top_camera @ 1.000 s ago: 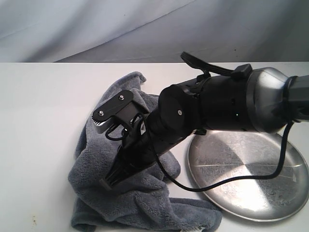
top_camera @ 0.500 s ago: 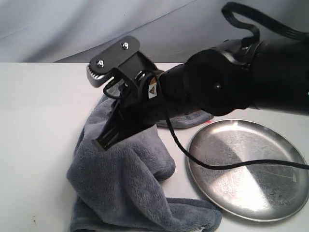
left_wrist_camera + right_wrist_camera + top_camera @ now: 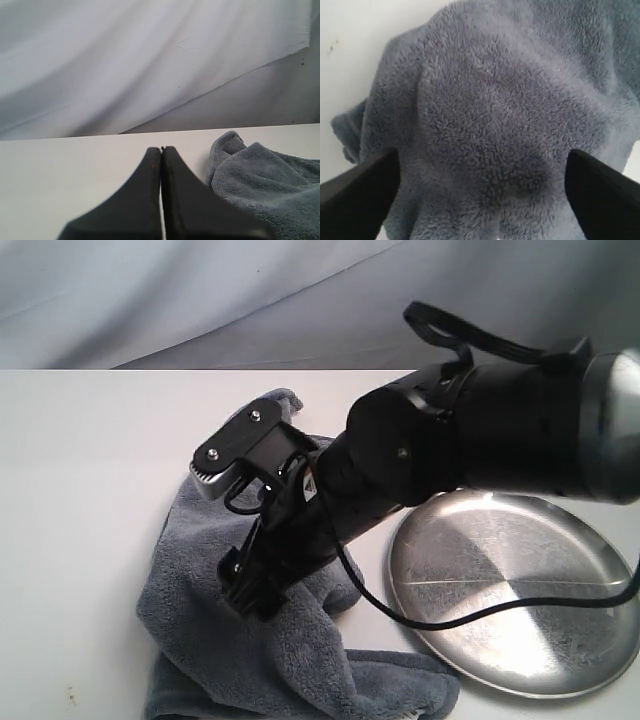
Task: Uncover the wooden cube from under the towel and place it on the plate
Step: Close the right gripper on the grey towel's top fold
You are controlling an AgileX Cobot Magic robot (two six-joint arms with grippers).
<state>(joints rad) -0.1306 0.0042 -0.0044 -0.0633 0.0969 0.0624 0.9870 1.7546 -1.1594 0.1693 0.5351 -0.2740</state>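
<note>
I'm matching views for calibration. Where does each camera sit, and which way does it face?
Exterior: off the arms, above the table, looking down at towel and plate; right arm and right gripper show.
Left wrist: low over the table, facing along it toward the backdrop; the shut left gripper shows.
Right wrist: looking down onto the towel; its open fingers frame it.
All three share the towel.

Place: lab-like robot test bench
Signs: plain white tabletop (image 3: 80, 490); draped grey backdrop (image 3: 200, 290) at 12 o'clock; cabled black robot arm (image 3: 480, 430)
</note>
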